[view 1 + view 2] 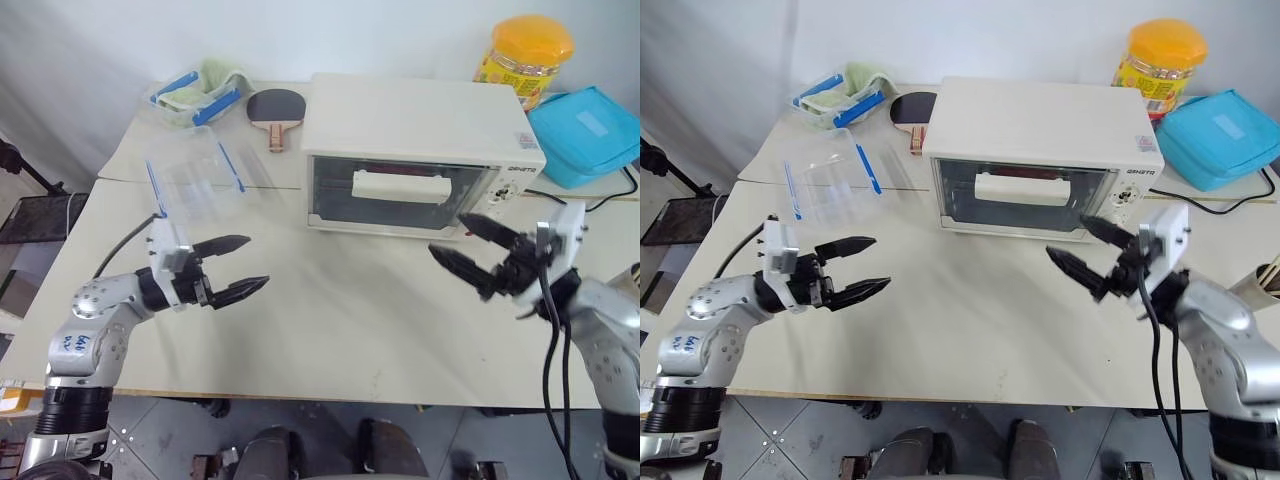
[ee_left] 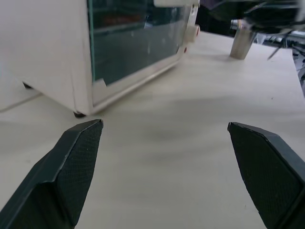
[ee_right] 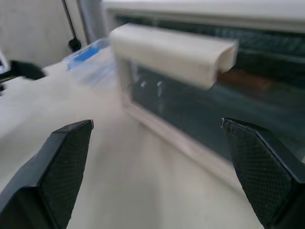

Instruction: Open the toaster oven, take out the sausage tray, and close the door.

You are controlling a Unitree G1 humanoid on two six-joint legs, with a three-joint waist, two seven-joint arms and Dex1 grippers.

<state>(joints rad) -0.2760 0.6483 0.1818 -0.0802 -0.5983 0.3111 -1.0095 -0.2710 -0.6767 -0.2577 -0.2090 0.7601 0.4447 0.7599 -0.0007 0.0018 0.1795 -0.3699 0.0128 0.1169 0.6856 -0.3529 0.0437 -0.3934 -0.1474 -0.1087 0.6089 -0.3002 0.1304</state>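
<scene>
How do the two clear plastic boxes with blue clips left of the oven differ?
The nearer clear plastic box sits at the front table's back edge and looks empty; the farther clear box sits on the rear table and holds a green cloth. The nearer one looks larger. Both are transparent with blue clips.

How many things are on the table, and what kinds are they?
Toaster oven: 1
Clear plastic boxes with blue clips: 2
Table tennis paddle: 1
Jar with orange lid: 1
Blue pouch: 1
Cup of sticks: 1
Total: 7
</scene>
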